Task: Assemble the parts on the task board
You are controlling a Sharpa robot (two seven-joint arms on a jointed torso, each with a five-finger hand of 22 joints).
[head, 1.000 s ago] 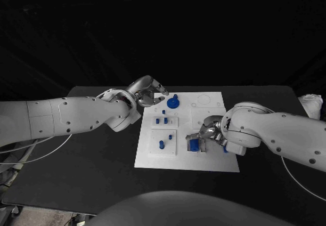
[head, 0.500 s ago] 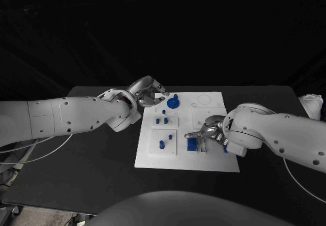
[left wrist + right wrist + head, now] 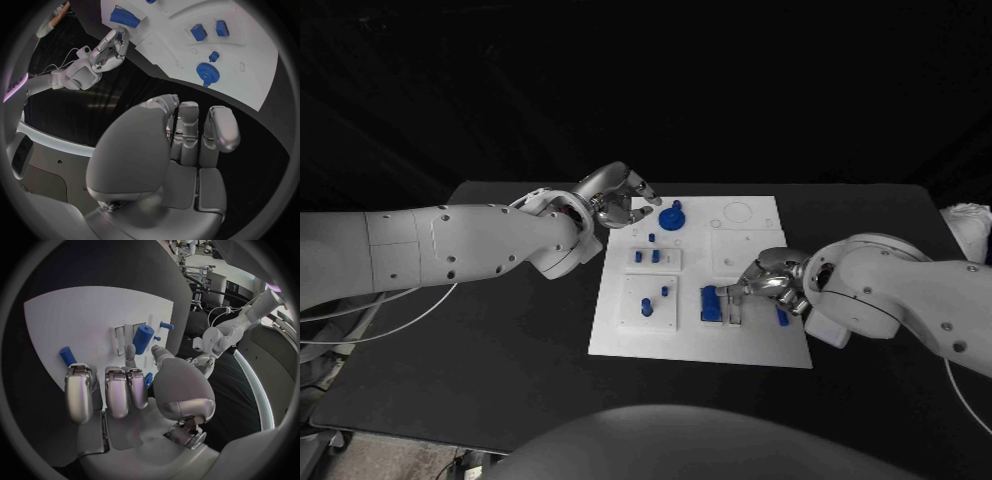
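Note:
The white task board (image 3: pixel 754 345) lies mid-table. My left hand (image 3: pixel 620 192) hovers at its far left corner beside a blue gear (image 3: pixel 672 218), fingers loose, holding nothing; the left wrist view shows that hand (image 3: pixel 187 140) empty above the gear (image 3: pixel 208 73). My right hand (image 3: pixel 769 283) is over the board's right half, fingers stretched toward a blue cylinder lying on its side and just short of it. In the right wrist view the right hand (image 3: pixel 125 390) points at that cylinder (image 3: pixel 143 338), with a small blue peg (image 3: pixel 67 356) beside the fingers.
More blue parts sit on the board's left side: a small peg (image 3: pixel 651 238), a pair of blocks (image 3: pixel 643 257) and two pieces (image 3: pixel 646 305) in a recessed panel. Another small part (image 3: pixel 782 316) lies by my right hand. A white cloth (image 3: pixel 966 222) lies at the table's right edge.
My right hand has drawn back to the right, off the blue cylinder, which stays lying on the board. The left hand has not moved.

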